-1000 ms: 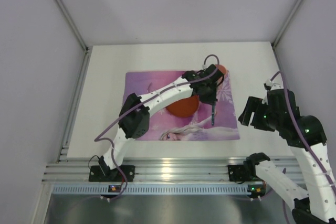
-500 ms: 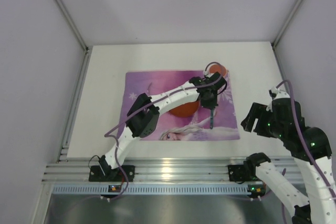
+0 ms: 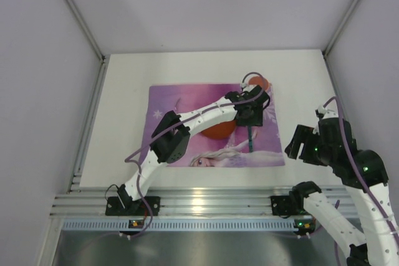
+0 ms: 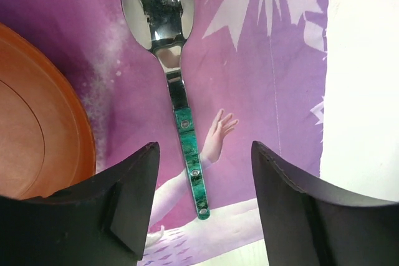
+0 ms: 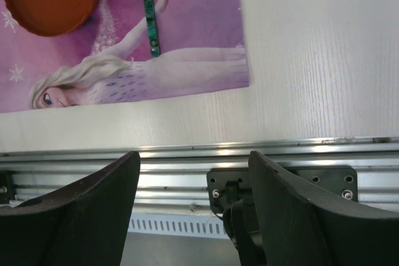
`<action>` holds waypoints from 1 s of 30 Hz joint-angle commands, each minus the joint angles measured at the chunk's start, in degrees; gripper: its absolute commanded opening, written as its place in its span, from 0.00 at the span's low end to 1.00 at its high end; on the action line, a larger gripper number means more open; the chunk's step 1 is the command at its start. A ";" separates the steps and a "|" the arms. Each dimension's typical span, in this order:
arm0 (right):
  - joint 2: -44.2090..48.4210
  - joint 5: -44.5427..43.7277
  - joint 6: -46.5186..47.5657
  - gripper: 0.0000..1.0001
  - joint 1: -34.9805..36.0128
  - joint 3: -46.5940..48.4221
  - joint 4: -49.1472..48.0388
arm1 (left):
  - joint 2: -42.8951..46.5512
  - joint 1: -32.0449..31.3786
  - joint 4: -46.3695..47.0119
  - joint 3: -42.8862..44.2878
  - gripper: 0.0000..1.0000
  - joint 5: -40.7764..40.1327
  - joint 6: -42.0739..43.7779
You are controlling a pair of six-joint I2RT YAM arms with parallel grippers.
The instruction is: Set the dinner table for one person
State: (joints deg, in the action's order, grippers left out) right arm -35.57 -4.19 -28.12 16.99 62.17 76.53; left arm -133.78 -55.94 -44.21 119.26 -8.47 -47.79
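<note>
A spoon (image 4: 187, 147) with a green handle and shiny bowl lies flat on the purple princess placemat (image 4: 262, 79), just right of the orange plate (image 4: 37, 129). My left gripper (image 4: 204, 154) hovers over the handle, open, with its fingers clear of it on both sides. From above, the left gripper (image 3: 250, 119) sits above the spoon (image 3: 250, 140) beside the plate (image 3: 218, 130). My right gripper (image 5: 193, 160) is open and empty over the bare tabletop, right of the placemat (image 5: 124, 60). The white dinner table (image 3: 124, 91) carries it all.
A small orange cup or bowl (image 3: 259, 83) stands at the placemat's far right corner, behind the left wrist. The ribbed aluminium rail (image 5: 187, 154) and the right arm's base mount (image 5: 280, 185) run along the near edge. Grey walls enclose the table.
The left gripper has opened and let go of the spoon, which now lies on the placemat right of the plate. The right arm has shifted only slightly.
</note>
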 commanded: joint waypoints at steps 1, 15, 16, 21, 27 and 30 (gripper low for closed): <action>0.94 0.32 -0.01 0.71 -0.65 -0.65 6.62 | 3.69 -0.31 2.81 2.37 0.66 -1.37 -0.20; 5.33 17.00 1.40 0.77 -0.65 9.19 -6.82 | 41.25 -0.31 -3.26 -19.47 0.98 -24.55 8.23; 6.03 18.32 1.14 0.85 -0.56 9.02 -9.71 | 44.71 -0.31 -1.60 -26.73 0.98 -30.67 9.02; 9.72 17.11 -2.73 1.00 -0.56 4.63 -13.95 | 69.14 -0.22 7.36 -55.81 0.97 -43.98 21.65; 16.22 15.43 -6.34 1.00 -0.65 -4.51 -18.07 | 97.18 -0.04 20.11 -79.40 0.97 -50.15 29.59; 17.46 18.15 -7.39 1.00 -0.56 -7.24 -20.27 | 107.04 -0.04 24.68 -85.14 0.99 -49.45 33.72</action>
State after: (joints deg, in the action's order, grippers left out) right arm -19.49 11.38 -33.67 16.97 56.16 62.46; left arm -33.65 -55.90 -31.48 37.36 -54.08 -20.86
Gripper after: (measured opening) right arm 0.996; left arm 0.984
